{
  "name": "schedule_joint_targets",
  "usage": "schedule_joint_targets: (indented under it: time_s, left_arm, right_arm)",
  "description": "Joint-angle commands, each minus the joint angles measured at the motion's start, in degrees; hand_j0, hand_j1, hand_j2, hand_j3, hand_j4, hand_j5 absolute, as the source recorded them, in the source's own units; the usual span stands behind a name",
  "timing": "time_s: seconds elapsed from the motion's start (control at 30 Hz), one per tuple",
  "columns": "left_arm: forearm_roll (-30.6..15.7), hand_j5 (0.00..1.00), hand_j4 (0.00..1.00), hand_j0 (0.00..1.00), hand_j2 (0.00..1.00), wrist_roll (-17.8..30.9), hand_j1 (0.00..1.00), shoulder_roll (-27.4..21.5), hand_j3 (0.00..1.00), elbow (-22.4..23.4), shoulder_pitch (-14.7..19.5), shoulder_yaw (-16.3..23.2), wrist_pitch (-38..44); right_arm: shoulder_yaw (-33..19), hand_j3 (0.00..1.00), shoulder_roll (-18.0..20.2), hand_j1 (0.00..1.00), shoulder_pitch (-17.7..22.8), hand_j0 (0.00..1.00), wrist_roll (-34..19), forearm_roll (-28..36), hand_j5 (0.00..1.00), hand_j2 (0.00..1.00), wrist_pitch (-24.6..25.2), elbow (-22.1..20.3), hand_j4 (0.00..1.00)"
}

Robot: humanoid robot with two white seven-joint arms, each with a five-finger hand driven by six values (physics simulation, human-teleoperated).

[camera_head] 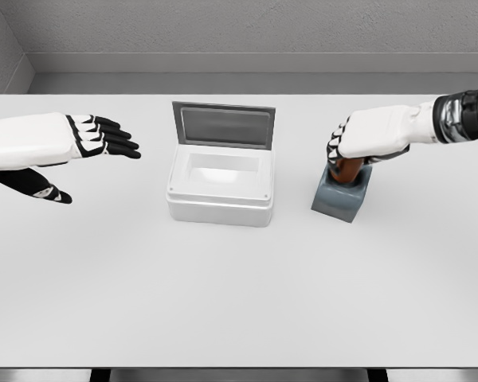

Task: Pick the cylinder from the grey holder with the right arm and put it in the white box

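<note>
A brown-red cylinder [348,169] stands upright in the grey holder [342,198] at the right of the table. My right hand [340,150] comes in from the right edge and is curled over the cylinder's top, hiding most of it. The cylinder still sits inside the holder. The white box [221,203] stands at the table's middle with its lid [224,126] raised at the back and its inside showing. My left hand [103,139] hovers at the left with fingers stretched out, holding nothing.
The white table [239,302] fills the view; its front edge runs along the bottom. A grey wall rises behind the table's far edge. The box stands about one hand's width left of the holder.
</note>
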State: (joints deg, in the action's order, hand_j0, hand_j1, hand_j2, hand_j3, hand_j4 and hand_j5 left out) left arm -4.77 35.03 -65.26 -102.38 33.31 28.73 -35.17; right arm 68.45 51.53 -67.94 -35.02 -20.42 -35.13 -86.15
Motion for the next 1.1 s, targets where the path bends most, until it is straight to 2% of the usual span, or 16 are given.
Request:
schedule_joint_targets:
  time_s: [0.0,0.1,0.17,0.37,0.43,0.63,0.73,0.83,1.03,1.07]
  left_arm:
    - [-0.32,1.00,1.00,1.00,1.00,-0.03,1.00,-0.04,1.00,0.08,0.00,0.01,0.17]
    - [-0.33,1.00,1.00,1.00,1.00,-0.03,1.00,-0.04,1.00,0.17,0.26,0.01,0.17]
    - [-0.24,1.00,1.00,1.00,1.00,-0.03,1.00,-0.04,1.00,0.26,0.35,0.01,0.17]
    - [-0.32,1.00,1.00,1.00,1.00,-0.03,1.00,-0.04,1.00,-0.27,1.32,0.01,0.17]
    - [-0.41,1.00,1.00,1.00,1.00,-0.03,1.00,-0.04,1.00,-0.27,1.76,0.01,0.17]
    - [-0.41,1.00,1.00,1.00,1.00,-0.03,1.00,-0.04,1.00,0.08,2.02,0.01,0.17]
    - [-0.41,1.00,1.00,1.00,1.00,-0.03,1.00,-0.04,1.00,0.17,2.11,0.01,0.17]
    - [-0.41,1.00,1.00,1.00,1.00,-0.03,1.00,-0.04,1.00,0.17,2.55,0.01,0.17]
    - [-0.24,1.00,1.00,1.00,1.00,-0.03,1.00,-0.13,1.00,0.26,2.72,0.01,0.17]
    - [-0.15,1.00,1.00,1.00,1.00,-0.03,1.00,-0.31,1.00,-0.01,3.77,0.01,0.17]
  right_arm:
    - [-0.25,0.50,0.24,0.50,0.00,0.50,0.02,0.29,0.50,0.50,0.13,-0.07,0.50]
    - [-0.69,0.50,0.24,0.50,-0.18,0.50,0.02,0.29,0.50,0.50,0.13,-0.34,0.50]
    - [-0.86,0.50,0.77,0.50,-0.18,0.50,0.02,0.20,0.50,0.50,0.13,-2.10,0.50]
    - [-0.95,0.50,0.06,0.50,-1.85,0.50,0.02,0.55,0.50,0.50,0.13,-2.27,0.50]
    - [-0.95,0.50,0.15,0.50,-2.37,0.50,0.02,0.38,0.50,0.50,0.13,-4.03,0.50]
    - [-0.95,0.50,0.68,0.50,-2.64,0.50,0.02,0.29,0.50,0.50,0.13,-4.20,0.50]
    - [-0.95,0.50,-0.03,0.50,-3.16,0.50,0.02,0.29,0.50,0.50,0.13,-4.47,0.50]
    - [-0.95,0.50,-0.11,0.50,-3.25,0.50,0.02,0.20,0.50,0.50,0.13,-7.10,0.50]
    - [-0.86,0.50,-2.31,0.50,-3.69,0.50,0.02,-0.06,0.50,0.50,0.13,-7.10,0.50]
    - [-0.86,0.50,-2.92,0.50,-3.87,0.50,0.02,-0.15,0.50,0.50,0.13,-7.02,0.50]
